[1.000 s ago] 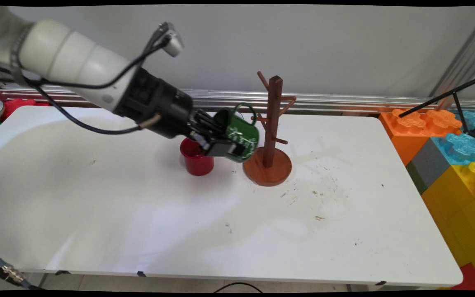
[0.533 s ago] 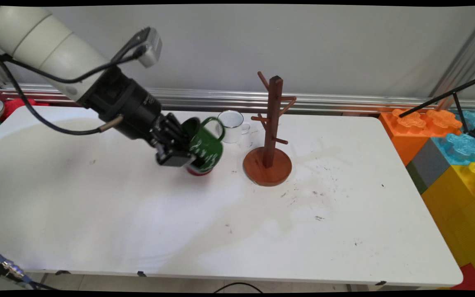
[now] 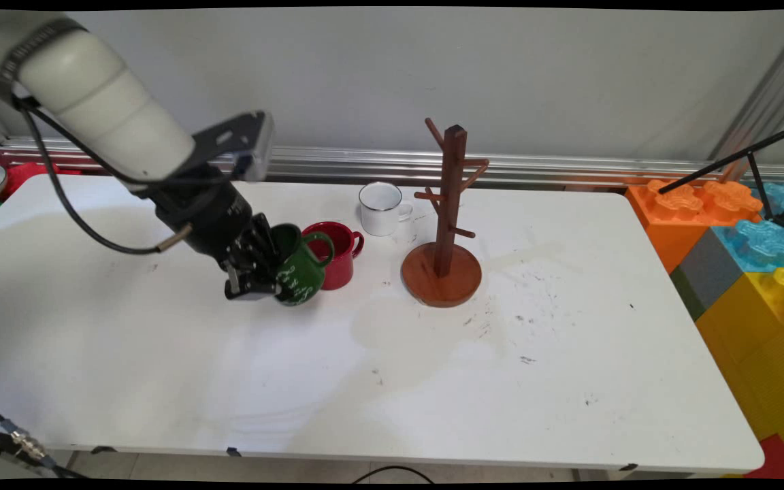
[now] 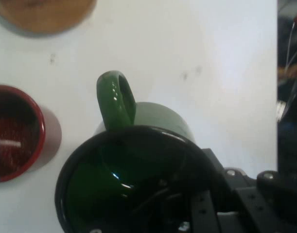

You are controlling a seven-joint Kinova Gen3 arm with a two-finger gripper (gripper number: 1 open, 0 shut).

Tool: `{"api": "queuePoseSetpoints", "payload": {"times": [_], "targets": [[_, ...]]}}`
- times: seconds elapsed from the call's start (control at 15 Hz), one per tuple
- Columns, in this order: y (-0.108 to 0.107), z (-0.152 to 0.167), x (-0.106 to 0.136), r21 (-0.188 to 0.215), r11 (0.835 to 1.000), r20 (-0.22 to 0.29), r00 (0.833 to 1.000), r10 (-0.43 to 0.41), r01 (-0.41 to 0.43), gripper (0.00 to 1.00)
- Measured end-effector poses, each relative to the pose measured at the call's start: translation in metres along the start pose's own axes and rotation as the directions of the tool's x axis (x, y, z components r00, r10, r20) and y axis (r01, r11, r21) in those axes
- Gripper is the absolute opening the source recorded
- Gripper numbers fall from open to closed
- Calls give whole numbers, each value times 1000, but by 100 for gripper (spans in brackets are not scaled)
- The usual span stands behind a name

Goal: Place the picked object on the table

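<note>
My gripper (image 3: 260, 272) is shut on the rim of a green mug (image 3: 300, 269) with white lettering, held tilted well above the table, left of centre. In the hand view the green mug (image 4: 138, 165) fills the lower middle, its handle pointing up and away from the fingers (image 4: 214, 194). A red mug (image 3: 335, 253) stands on the table right beside the green one, on its right; the red mug (image 4: 14, 133) shows at the left edge of the hand view. A brown wooden mug tree (image 3: 448, 218) stands further right, with bare pegs.
A small white enamel mug (image 3: 381, 207) stands behind the red mug, left of the mug tree. Large coloured toy blocks (image 3: 746, 258) are stacked off the table's right end. A metal rail (image 3: 535, 170) runs along the far edge.
The arm has swung left and down, carrying the green mug away from the mug tree to a spot left of the red mug. The white mug and red mug are now uncovered.
</note>
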Motion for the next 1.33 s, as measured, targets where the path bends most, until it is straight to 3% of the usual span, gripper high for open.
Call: {"api": "queuePoseSetpoints", "payload": {"times": [0.33,0.6,1.2,1.27,1.33], "targets": [[-3,48,4,1,998,111,992,54,-55,0],[-3,87,11,8,997,163,984,76,-78,0],[0,146,26,40,993,209,973,102,-113,0],[0,148,27,42,993,209,972,103,-114,100],[0,151,28,45,992,210,972,105,-117,100]]}}
